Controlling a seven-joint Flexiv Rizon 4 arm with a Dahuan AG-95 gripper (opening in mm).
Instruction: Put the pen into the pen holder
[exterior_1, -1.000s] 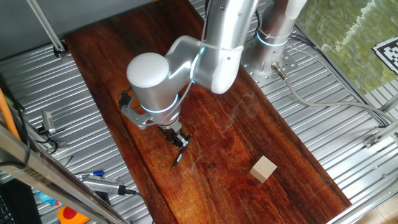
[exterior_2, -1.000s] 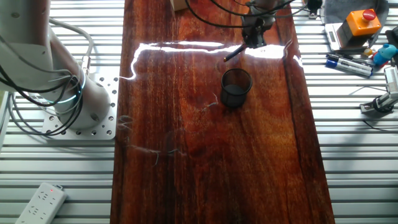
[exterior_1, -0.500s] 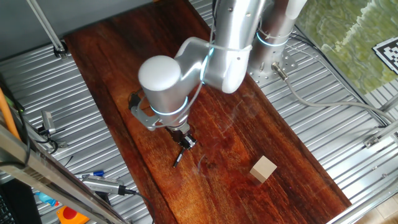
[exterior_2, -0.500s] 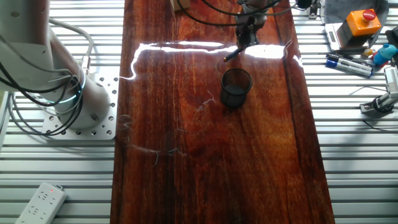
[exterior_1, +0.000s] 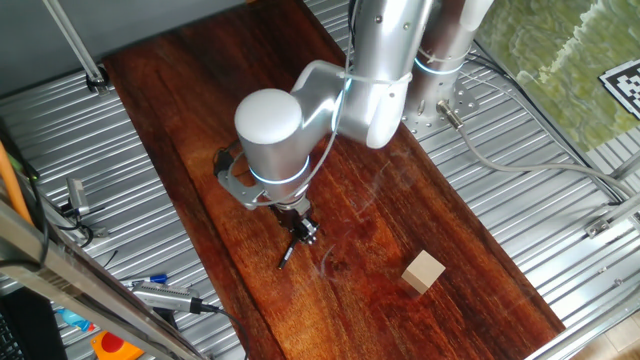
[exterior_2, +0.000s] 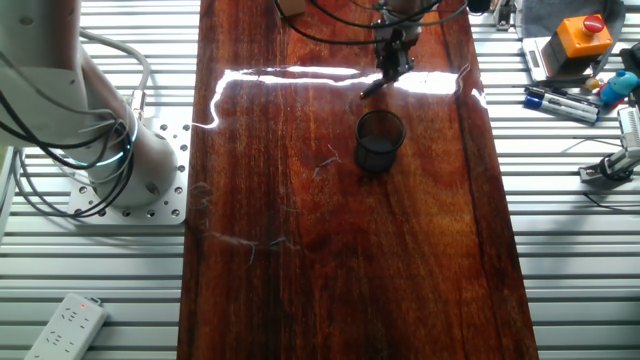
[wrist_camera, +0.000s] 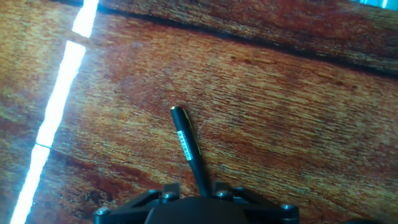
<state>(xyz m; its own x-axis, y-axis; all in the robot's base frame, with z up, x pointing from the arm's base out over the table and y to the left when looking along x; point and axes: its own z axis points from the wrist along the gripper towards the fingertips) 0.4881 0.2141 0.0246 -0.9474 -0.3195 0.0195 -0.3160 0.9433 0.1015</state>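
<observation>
hand view: fingers (wrist_camera: 202, 198) open above the pen (wrist_camera: 188, 148) at one end; light, stiff, slippery.

From my station I saw a tan wooden block (exterior_1: 424, 271) sitting on the dark wooden table (exterior_1: 470, 250), well apart from anything else. Off the board lay blue-and-silver markers (exterior_2: 560, 102), an orange box with a red button (exterior_2: 582, 36), and a white power strip (exterior_2: 65, 325).
</observation>
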